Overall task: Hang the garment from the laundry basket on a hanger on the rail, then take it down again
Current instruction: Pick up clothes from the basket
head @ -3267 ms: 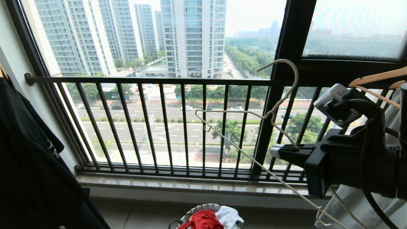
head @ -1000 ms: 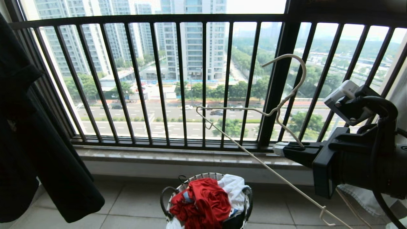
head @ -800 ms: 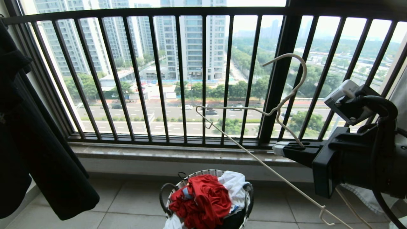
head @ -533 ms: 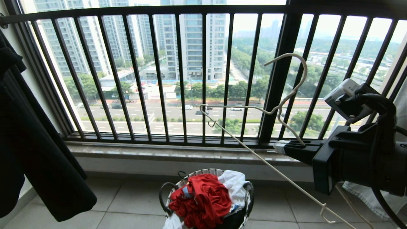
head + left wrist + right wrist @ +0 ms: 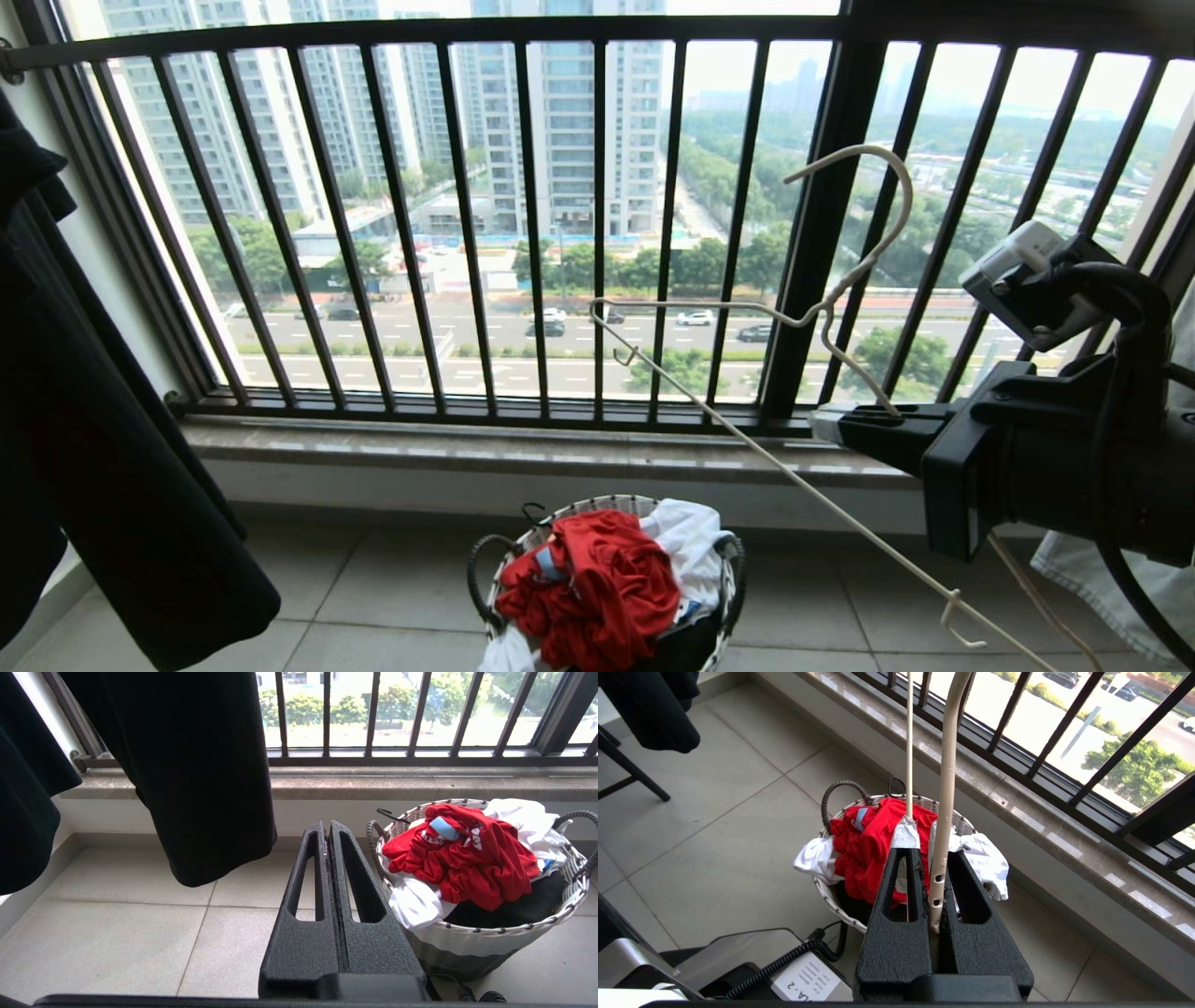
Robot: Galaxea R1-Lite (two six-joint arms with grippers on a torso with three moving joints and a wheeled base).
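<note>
Garment soft, light, bunched atop laundry basket; pinch top fold. Right hand clamps thin stiff hanger. Left hand clenched, empty.

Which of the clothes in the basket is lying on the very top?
The crumpled red T-shirt with white lettering. It sits on top of the heap in the white woven basket; the white cloth and a black piece lie beside and under it.

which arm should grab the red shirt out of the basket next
Left. The left gripper is shut and empty beside the laundry basket holding the garment; the right gripper is clamped on the hanger.
</note>
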